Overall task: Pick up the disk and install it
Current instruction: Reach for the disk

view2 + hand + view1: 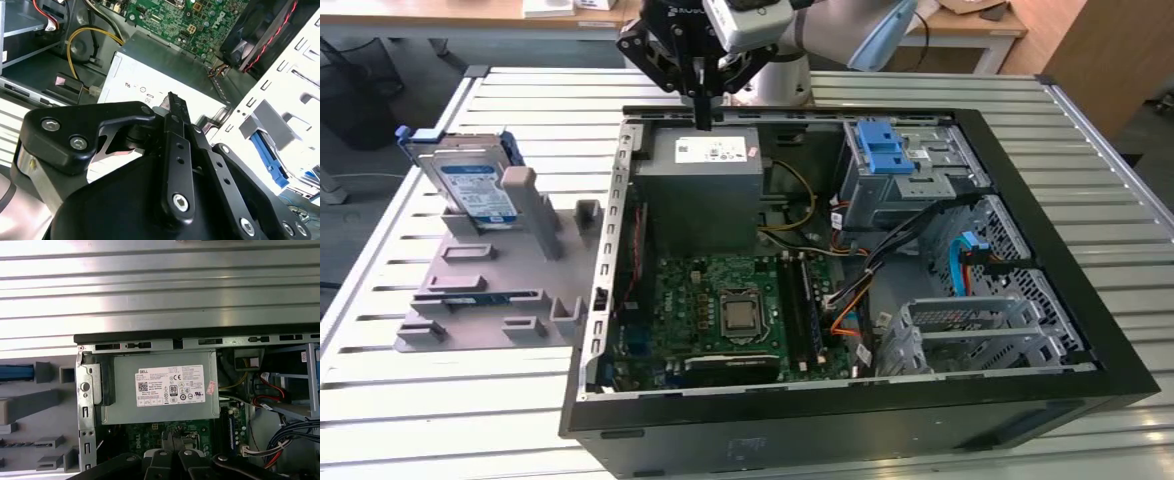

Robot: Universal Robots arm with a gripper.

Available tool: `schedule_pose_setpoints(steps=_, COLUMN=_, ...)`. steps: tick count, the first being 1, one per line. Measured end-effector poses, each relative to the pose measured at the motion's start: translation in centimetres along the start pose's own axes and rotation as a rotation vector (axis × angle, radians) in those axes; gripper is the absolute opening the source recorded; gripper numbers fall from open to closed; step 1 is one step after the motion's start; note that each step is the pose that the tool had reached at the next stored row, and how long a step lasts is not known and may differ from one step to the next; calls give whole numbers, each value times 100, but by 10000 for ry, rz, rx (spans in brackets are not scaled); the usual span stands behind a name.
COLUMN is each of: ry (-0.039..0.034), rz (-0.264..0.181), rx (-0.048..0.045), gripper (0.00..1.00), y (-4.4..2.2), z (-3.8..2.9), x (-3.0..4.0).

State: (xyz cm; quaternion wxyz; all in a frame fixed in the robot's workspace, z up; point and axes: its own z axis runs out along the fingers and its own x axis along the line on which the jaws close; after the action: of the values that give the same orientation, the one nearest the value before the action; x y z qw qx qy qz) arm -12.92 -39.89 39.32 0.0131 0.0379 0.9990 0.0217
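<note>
The disk (471, 183) stands upright on its edge in the grey holder (494, 290) on the table, at the exterior view's left of the open computer case (1067, 300). It is silver, with a white and blue label and a blue frame. My gripper (704, 118) hangs over the back edge of the case, just above the grey power supply (700, 175), well apart from the disk. Its fingers (172, 117) are pressed together with nothing between them. In the first wrist view the fingers (172, 462) point over the motherboard (150, 440) beside the power supply (160, 390).
Inside the case lie the motherboard (727, 310), loose cables (881, 250) and a metal drive cage with a blue latch (887, 155) at the back right. The case rests on a slatted metal table (427, 400). A metal bracket (961, 330) sits front right.
</note>
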Motion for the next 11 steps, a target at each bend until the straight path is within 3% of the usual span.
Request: schedule_pose_setpoints(steps=11, ry=1, rz=1, rx=0, gripper=11, y=-1, z=0, x=41)
